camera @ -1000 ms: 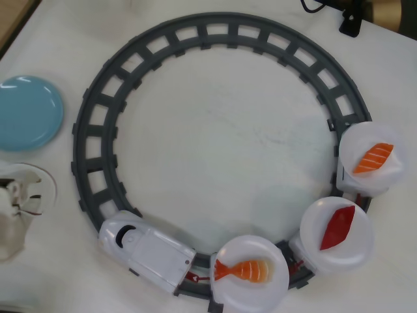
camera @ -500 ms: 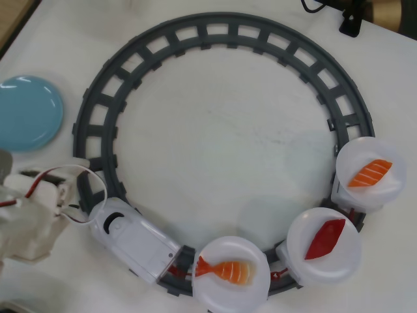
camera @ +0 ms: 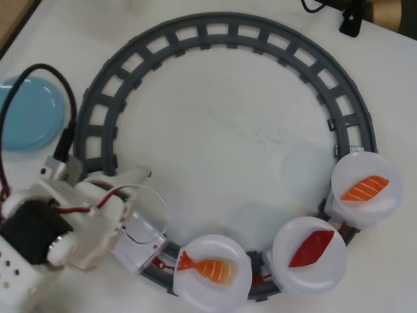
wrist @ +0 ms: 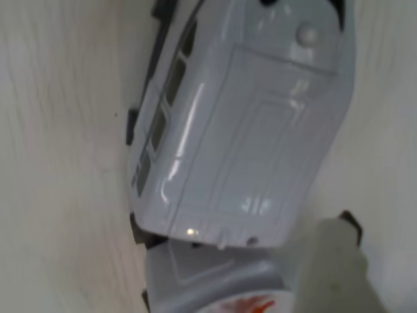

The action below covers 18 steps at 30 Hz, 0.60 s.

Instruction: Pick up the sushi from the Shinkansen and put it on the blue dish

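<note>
Sushi [camera: 208,268], a shrimp nigiri with its forked tail pointing left, lay on the first white plate [camera: 212,274] behind the Shinkansen [camera: 138,240] in the overhead view, on the lower arc of the grey ring track [camera: 225,29]. Left of the track sat the blue dish [camera: 29,114], partly crossed by a black cable [camera: 62,98]. The white arm [camera: 62,225] covered the train's front, its jaws [camera: 133,182] reaching over the track's left side; how wide they stood I cannot tell. Right of the shrimp's plate followed a dark red piece [camera: 311,248], then a salmon piece [camera: 365,188], each on its own plate. The wrist view showed the train's roof [wrist: 247,124] close up on the bench [wrist: 58,163].
</note>
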Available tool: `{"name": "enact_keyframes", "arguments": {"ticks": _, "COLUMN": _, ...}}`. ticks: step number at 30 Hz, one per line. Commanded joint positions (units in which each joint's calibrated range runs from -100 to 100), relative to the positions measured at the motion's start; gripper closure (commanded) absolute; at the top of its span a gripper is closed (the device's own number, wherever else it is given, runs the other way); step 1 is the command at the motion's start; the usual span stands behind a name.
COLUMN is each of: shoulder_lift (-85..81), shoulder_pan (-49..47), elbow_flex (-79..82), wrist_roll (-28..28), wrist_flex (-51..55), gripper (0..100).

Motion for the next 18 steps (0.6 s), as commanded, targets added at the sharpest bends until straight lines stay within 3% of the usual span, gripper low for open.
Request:
{"name": "enact_keyframes", "arguments": {"ticks": 1, "shoulder_lift": 2.78, "shoulder_pan": 4.35, "elbow_flex": -5.63, "wrist_roll": 0.46, "wrist_flex": 0.29, "gripper": 64}}
{"name": "enact_keyframes", "arguments": {"ticks": 18, "shoulder_lift": 9.83, "shoulder_pan": 15.61, "elbow_flex": -7.53, "wrist_roll": 8.35, "wrist_flex": 1.82, "gripper": 64}}
